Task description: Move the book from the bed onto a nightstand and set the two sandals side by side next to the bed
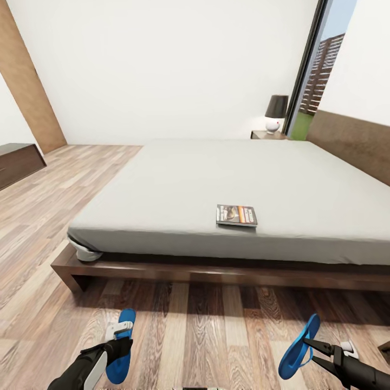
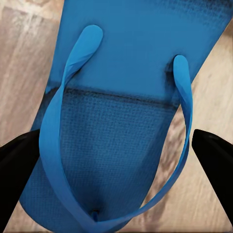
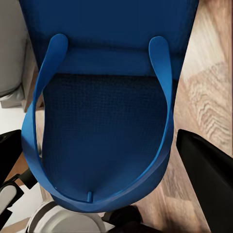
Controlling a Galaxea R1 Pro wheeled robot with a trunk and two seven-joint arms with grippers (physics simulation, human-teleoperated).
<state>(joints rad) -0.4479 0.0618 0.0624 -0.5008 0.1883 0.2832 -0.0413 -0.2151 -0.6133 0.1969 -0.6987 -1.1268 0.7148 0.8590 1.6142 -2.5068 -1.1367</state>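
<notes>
You are in a bedroom of a home: a wide bed (image 1: 216,184) on a plank floor (image 1: 70,216), a lamp (image 1: 275,114) on a nightstand (image 1: 266,135), white walls, a tall window (image 1: 317,76).

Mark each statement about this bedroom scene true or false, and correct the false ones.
1. The book lies on the bed. True.
2. Both sandals lie flat, side by side, on the floor. False: the left sandal sits at the left gripper and the right sandal is held tilted, off the floor, in the right gripper; they are far apart.
3. A lamp with a dark shade stands on the nightstand beyond the bed. True.
4. The book rests on the nightstand. False: it is on the mattress, near the front edge.
5. The sandals are red. False: they are blue.
</notes>
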